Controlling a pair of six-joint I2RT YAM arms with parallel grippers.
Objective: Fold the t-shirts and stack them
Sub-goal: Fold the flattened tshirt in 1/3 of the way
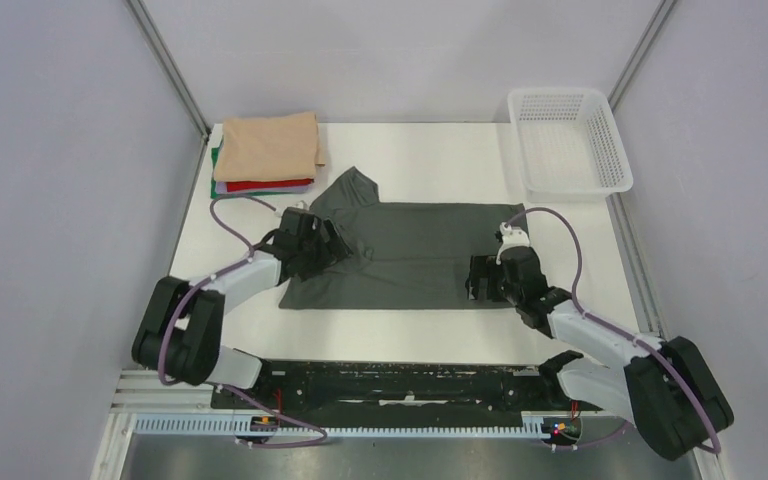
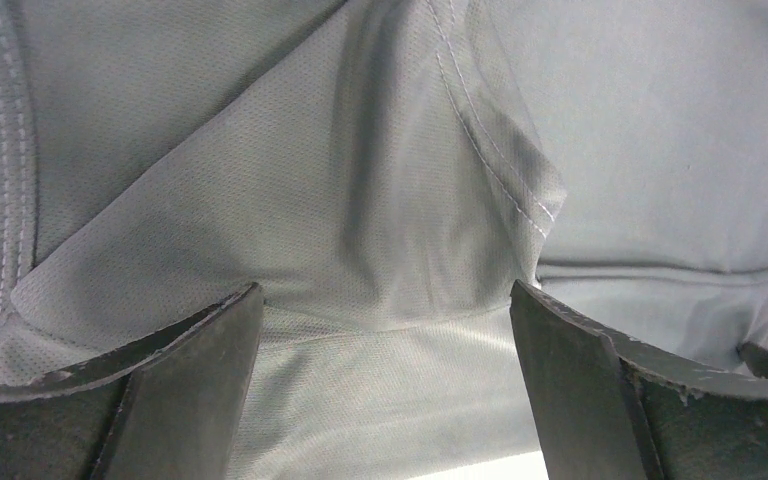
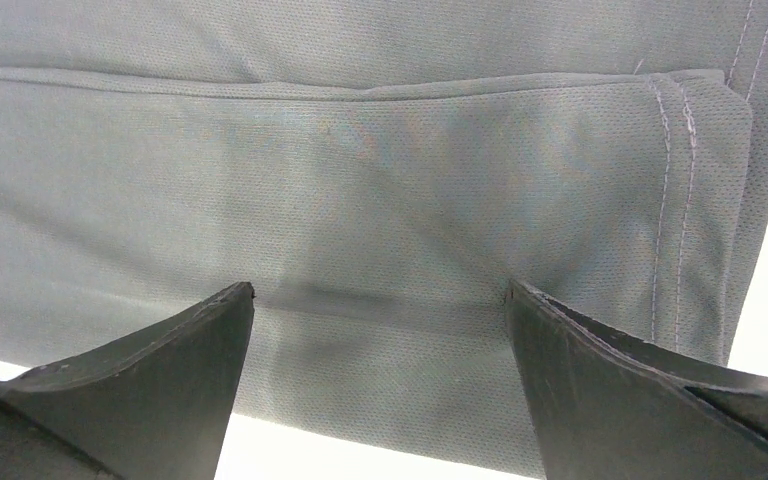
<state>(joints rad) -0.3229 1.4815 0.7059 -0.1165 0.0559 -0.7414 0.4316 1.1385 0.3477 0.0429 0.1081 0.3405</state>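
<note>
The dark charcoal-grey t-shirt (image 1: pixel 410 255) lies partly folded on the white table, one sleeve sticking out toward the back left. My left gripper (image 1: pixel 332 250) is open, low over the shirt's left end; its fingers (image 2: pixel 200 370) straddle the grey mesh cloth (image 2: pixel 380 200). My right gripper (image 1: pixel 482 277) is open, low over the shirt's right end near the hem; its fingers (image 3: pixel 570 370) straddle the cloth (image 3: pixel 360 180). A stack of folded shirts stands at the back left, the tan/peach one (image 1: pixel 272 146) on top, red (image 1: pixel 270 185) and green (image 1: pixel 217 175) edges showing below.
A white plastic lattice basket (image 1: pixel 568 140) stands at the back right corner. Grey walls close in the table on the left, right and back. The black arm-base rail (image 1: pixel 400 380) runs along the near edge.
</note>
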